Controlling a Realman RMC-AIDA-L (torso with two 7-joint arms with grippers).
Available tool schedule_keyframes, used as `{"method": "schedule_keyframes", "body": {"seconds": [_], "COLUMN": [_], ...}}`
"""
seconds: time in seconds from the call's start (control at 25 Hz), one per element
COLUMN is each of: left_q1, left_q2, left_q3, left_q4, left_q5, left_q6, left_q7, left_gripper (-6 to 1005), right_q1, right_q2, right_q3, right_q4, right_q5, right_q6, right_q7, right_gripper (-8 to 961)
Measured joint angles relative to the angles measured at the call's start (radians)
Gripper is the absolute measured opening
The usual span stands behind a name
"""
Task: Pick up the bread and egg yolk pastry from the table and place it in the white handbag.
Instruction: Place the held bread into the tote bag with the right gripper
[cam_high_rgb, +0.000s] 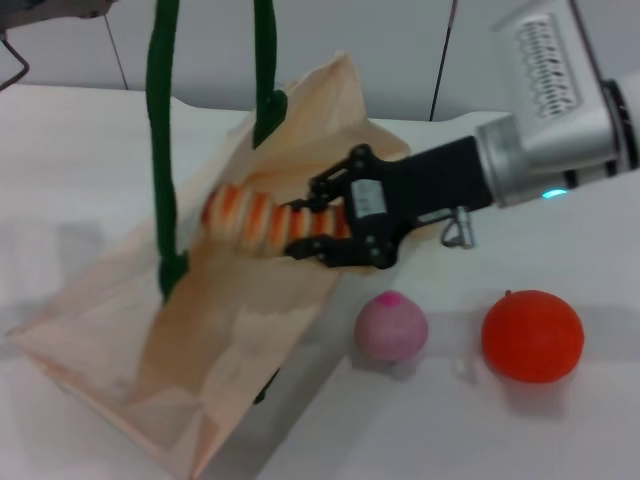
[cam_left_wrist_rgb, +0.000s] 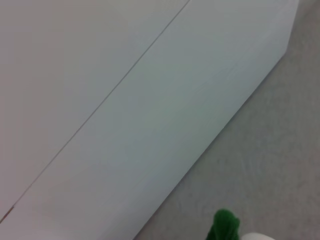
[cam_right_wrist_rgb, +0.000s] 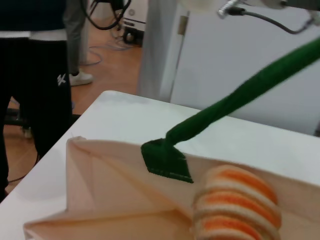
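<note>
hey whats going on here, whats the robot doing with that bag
The right pincer is shut on the striped bread and holds it at the mouth of the white handbag, whose green handles are pulled upward out of the top of the head view. The left pincer is not in view. A pink ball and an orange ball sit on the table beside the bag.

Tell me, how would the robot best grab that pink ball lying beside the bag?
Probably from straight above, fingers closing across the widest middle of the pink ball. It is round and sits on the table with its magenta tip up. The white handbag lies close on one side, the orange ball apart on the other, so the top looks the freest approach.
</note>
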Motion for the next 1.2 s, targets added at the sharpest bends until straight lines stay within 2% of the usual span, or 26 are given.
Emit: {"method": "schedule_keyframes", "body": {"seconds": [0.44,0.64,0.76,0.88,1.04,1.2], "left_q1": [-0.006,-0.013,-0.016,-0.024,-0.035,-0.047], "left_q2": [0.009,0.010,0.006,0.001,-0.007,-0.018], "left_q3": [0.000,0.002,0.007,0.008,0.003,0.002], "left_q4": [0.000,-0.006,-0.007,-0.008,-0.009,-0.009], "left_q5": [0.000,0.001,0.001,0.001,0.001,-0.010], "left_q6": [0.005,0.008,0.009,0.007,-0.001,-0.030], "left_q7": [-0.020,-0.024,-0.024,-0.024,-0.033,-0.042], "left_gripper": [129,129,129,129,128,128], "right_q1": [-0.009,-0.065,-0.132,-0.211,-0.291,-0.328], "right_q2": [-0.003,-0.012,-0.020,-0.029,-0.019,-0.011], "right_q3": [-0.001,-0.001,0.008,0.063,0.200,0.221], "right_q4": [-0.372,-0.631,-0.850,-1.035,-1.163,-1.229], "right_q5": [-0.134,-0.271,-0.426,-0.609,-0.887,-1.030], "right_q6": [0.271,0.472,0.633,0.730,0.746,0.813], "right_q7": [0.038,0.131,0.242,0.370,0.513,0.612], "right_gripper": [330,327,324,322,323,313]}}
